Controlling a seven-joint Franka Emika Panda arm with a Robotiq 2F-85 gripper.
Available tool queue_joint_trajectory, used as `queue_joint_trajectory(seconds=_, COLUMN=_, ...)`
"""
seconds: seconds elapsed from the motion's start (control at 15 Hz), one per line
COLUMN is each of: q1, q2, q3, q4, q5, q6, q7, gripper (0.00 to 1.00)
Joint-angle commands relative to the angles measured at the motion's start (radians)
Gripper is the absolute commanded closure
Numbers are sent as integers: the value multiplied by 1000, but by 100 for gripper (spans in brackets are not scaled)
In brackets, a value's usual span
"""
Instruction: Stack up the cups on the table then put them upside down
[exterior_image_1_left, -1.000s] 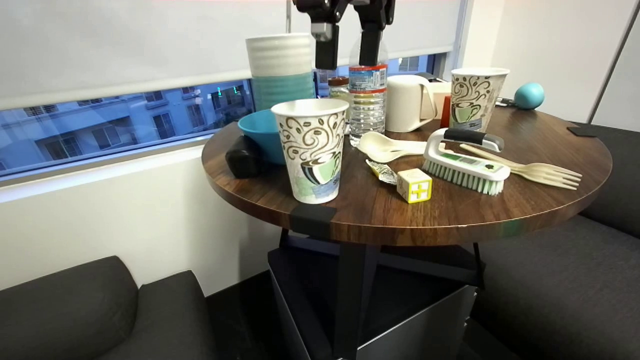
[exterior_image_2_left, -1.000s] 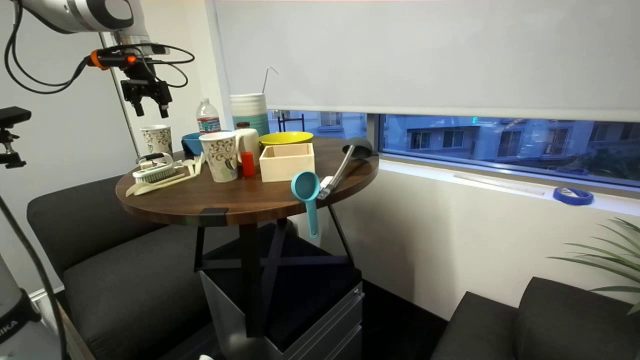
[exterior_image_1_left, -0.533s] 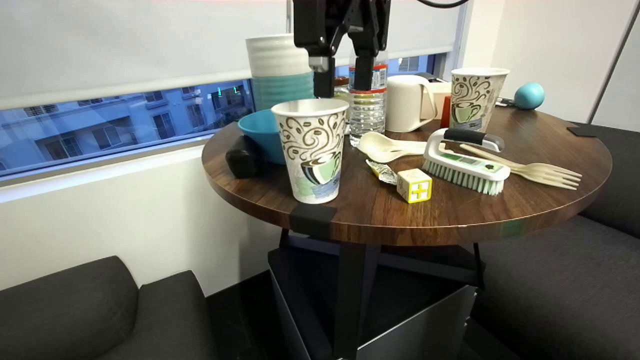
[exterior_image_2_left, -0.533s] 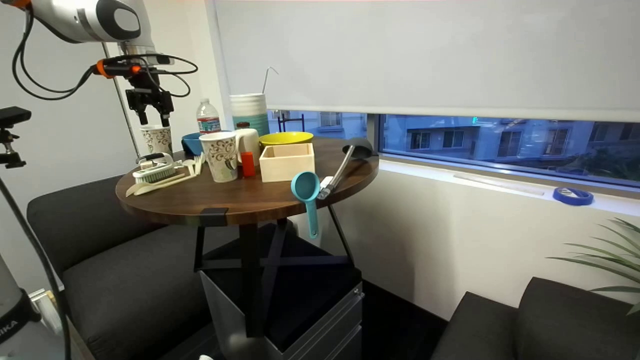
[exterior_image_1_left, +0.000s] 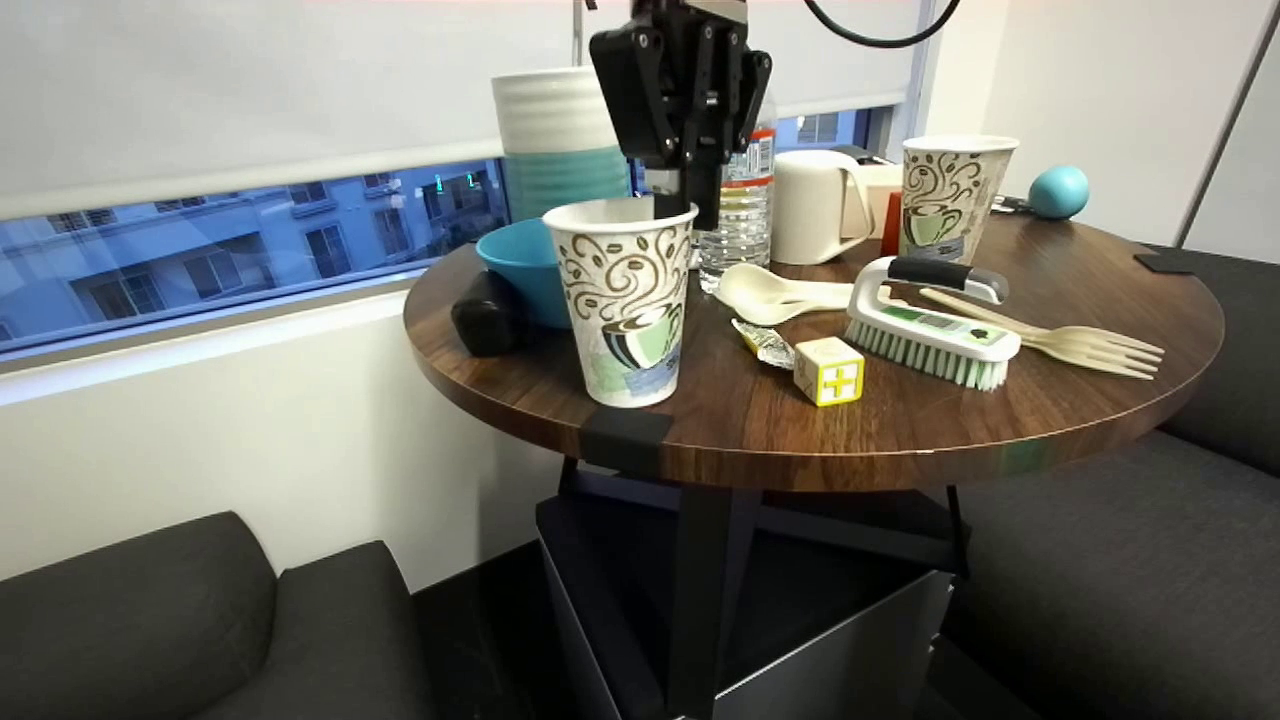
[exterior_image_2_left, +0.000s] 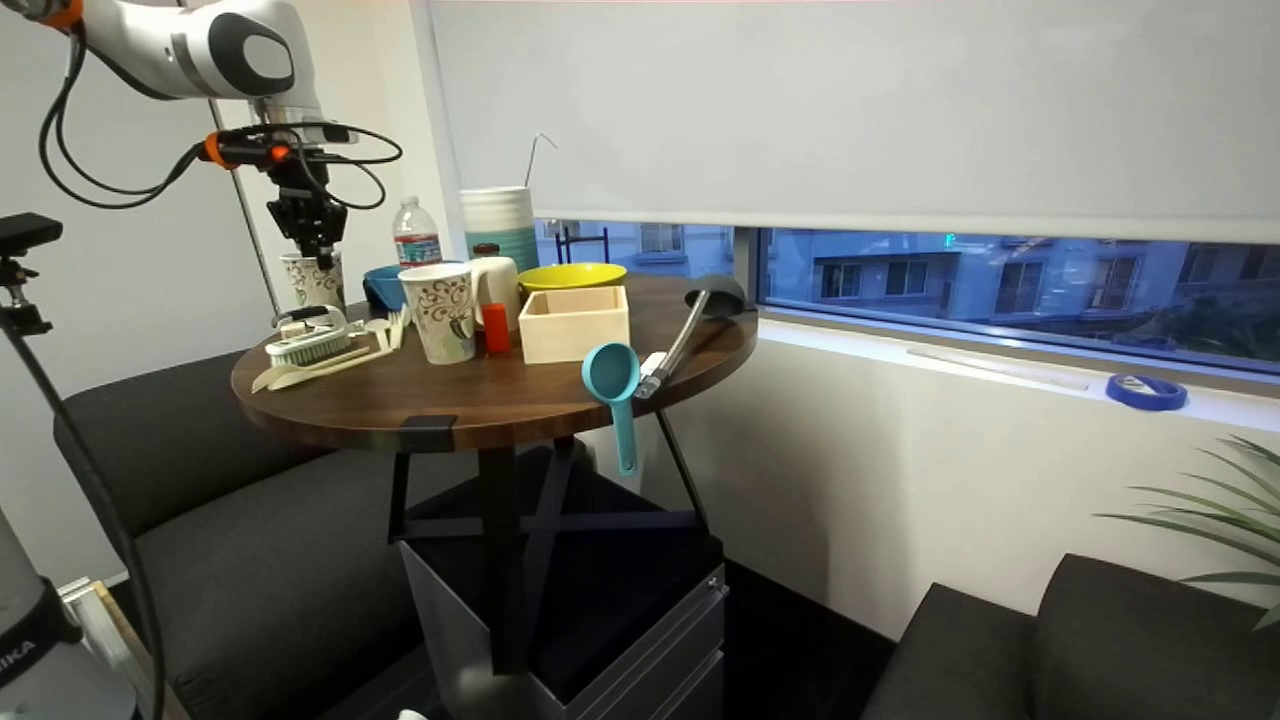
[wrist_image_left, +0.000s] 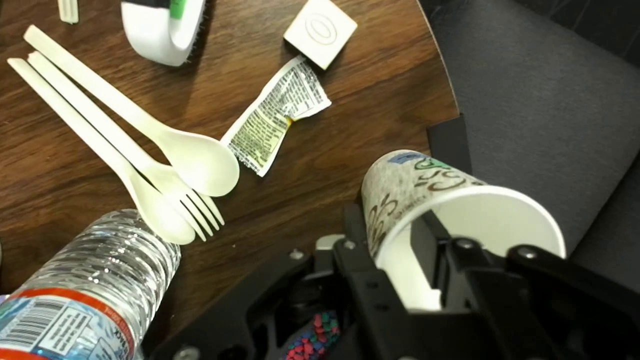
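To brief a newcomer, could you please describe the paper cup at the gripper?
On the round brown table, find the blue bowl. In an exterior view, an upright patterned paper cup partly hides it. Unlike the matching cup, it has the gripper astride its rim.

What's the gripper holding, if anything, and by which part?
Nothing held yet, it seems: the gripper straddles a paper cup at its rim, one finger inside, one outside, jaws apart in the wrist view.

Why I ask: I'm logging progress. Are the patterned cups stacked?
No, in an exterior view the near cup and far cup stand apart on the table.
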Motion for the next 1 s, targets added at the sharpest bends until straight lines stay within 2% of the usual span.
queue_joint_trajectory(seconds=0.0, q1=12, q2=-19, q3=-19, q4=-20, q5=24, q6=9, q7=2, gripper=98)
queue_joint_trajectory(seconds=0.4, q1=4, q2=-145, q3=-52, q4=-68, q5=64, q6=-39, q7=-17, gripper=99)
queue_joint_trajectory(seconds=0.67, q1=-12, q2=-308, q3=-82, q4=-92, q5=50, q6=-164, q7=7, gripper=99)
queue_joint_trajectory(seconds=0.93, q1=-81, q2=-481, q3=-123, q4=-120, q5=19, q6=-295, q7=111, gripper=99)
